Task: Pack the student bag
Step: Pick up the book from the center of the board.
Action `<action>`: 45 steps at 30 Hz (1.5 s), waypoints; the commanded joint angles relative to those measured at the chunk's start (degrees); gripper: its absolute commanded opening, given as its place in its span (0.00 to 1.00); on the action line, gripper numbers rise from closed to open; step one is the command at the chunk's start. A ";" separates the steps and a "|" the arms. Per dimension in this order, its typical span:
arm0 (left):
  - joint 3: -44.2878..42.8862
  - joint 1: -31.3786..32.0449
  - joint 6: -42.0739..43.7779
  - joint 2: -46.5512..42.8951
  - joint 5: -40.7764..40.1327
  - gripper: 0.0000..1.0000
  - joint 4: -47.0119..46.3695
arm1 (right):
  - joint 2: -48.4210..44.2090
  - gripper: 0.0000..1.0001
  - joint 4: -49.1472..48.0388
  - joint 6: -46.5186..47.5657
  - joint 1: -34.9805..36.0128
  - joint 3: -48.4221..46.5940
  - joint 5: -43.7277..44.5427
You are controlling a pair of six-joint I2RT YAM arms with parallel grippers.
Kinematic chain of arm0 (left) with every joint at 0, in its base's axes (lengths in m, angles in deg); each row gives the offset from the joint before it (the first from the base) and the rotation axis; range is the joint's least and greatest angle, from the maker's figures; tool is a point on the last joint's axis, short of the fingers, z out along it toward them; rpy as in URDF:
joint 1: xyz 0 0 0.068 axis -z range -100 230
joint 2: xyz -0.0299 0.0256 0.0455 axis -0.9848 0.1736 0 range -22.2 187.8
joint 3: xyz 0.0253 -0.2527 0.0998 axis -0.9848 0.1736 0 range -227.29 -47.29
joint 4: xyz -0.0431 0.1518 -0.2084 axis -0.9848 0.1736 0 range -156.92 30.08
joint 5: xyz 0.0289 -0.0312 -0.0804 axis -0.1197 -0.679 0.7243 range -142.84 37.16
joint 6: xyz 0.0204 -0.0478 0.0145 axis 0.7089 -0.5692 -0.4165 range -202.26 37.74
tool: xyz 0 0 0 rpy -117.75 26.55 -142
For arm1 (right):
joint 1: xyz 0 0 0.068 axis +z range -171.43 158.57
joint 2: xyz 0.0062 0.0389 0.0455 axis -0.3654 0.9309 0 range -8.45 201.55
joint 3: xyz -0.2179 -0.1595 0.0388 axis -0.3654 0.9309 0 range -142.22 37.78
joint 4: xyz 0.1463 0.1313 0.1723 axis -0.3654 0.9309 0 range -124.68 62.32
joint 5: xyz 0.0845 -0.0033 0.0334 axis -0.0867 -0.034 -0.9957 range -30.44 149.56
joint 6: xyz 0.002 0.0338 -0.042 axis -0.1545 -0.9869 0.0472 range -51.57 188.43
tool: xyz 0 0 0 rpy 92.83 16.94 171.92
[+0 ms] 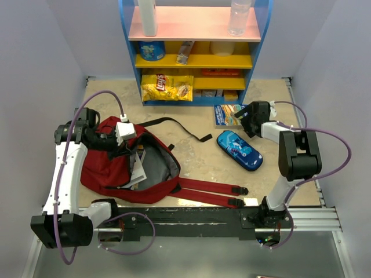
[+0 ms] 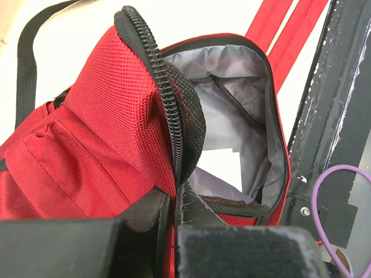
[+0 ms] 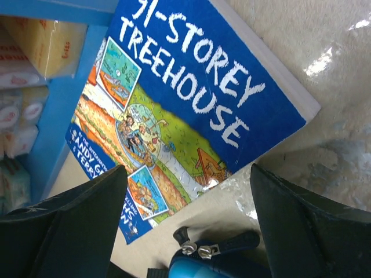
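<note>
Top external gives me the beige tabletop [image 1: 197,159] with a blue shelf unit [image 1: 194,61] standing at its far edge, and I place everything off that shelf unit. The student bag [image 1: 104,168] lies on the tabletop in front of the shelf unit, off toward its left end and well apart from it, with its mouth open. Its grey lining [image 2: 232,87] shows, and something white and flat [image 2: 217,168] sits down inside. Two red shoulder straps [image 1: 208,194] trail from the bag on the side farthest from the shelf unit. A black webbing strap [image 1: 174,123] runs out on the side nearer it.

My left end effector [image 2: 173,211] sits at the bag's rim on the side toward the shelf unit. On the left wrist view its fingers are pinched narrow on the black zip edge [image 2: 174,127], holding that flap raised. My right end effector [image 3: 185,174] hovers in front of the shelf unit's right end, fingers spread wide with nothing between them.

A yellow crisps bag [image 1: 167,87] leans on the shelf unit's lowest level. A blue patterned pencil case [image 1: 239,150] lies on the tabletop out in front of the shelf unit's right half. Between it and the shelf unit, just in front of the right foot, a blue book [image 3: 191,104] titled "91-Storey Treehouse" lies flat. The case's zip pulls [image 3: 200,249] show at the bottom of the right wrist view, just beside the book's corner.
</note>
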 commanded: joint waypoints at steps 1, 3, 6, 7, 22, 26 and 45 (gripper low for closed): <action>-1.79 0.32 0.59 0.70 2.91 0.00 -2.66 | 0.16 0.89 -6.27 -3.26 -0.24 -0.07 3.94; -1.88 0.40 0.50 0.79 2.91 0.00 -2.75 | 0.15 0.88 -7.60 -3.61 -0.41 0.11 4.55; -1.88 0.32 0.41 0.96 2.73 0.00 -3.02 | 0.33 0.87 -8.57 -3.44 -0.67 -1.20 4.73; -1.88 0.32 0.33 0.96 2.82 0.00 -3.10 | -0.02 0.87 -8.66 -3.26 -0.67 -1.73 4.56; -0.56 0.32 0.33 1.58 3.79 0.00 -4.07 | -4.24 0.85 -11.82 -3.00 -1.38 -5.16 0.17; -0.21 0.32 0.41 1.93 4.05 0.00 -4.16 | -6.43 0.83 -13.67 -2.73 -1.38 -3.94 -0.63; 1.19 0.32 1.12 2.01 3.08 0.00 -4.95 | -1.07 0.80 -14.64 -4.93 -1.29 1.08 -1.59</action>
